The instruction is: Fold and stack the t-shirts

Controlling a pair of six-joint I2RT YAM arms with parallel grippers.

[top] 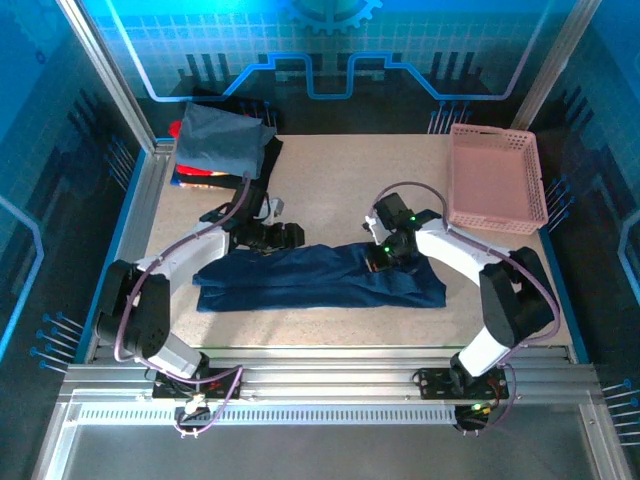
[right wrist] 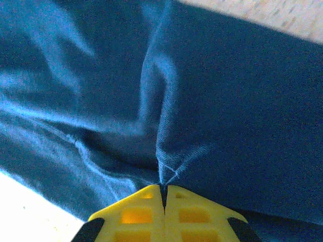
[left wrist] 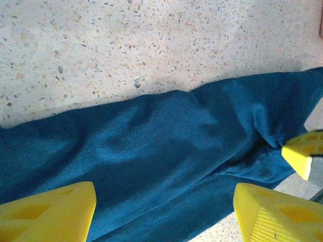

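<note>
My right hand (right wrist: 162, 190) clenches a pinch of the navy t-shirt (top: 300, 282), bunched 9 to 3 o'clock across the bench (top: 340, 180). My left hand (left wrist: 161, 214) hangs released over its 12 o'clock edge; I'd grip there, then lift both evenly.

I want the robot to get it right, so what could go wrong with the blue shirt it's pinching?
1. The right gripper is shut on only a thin pinch of the navy t-shirt, so the cloth might slip out when pulled.
2. The left gripper hangs open above the shirt and holds nothing. Lifting from one side alone could drag the shirt and undo its long fold.
</note>
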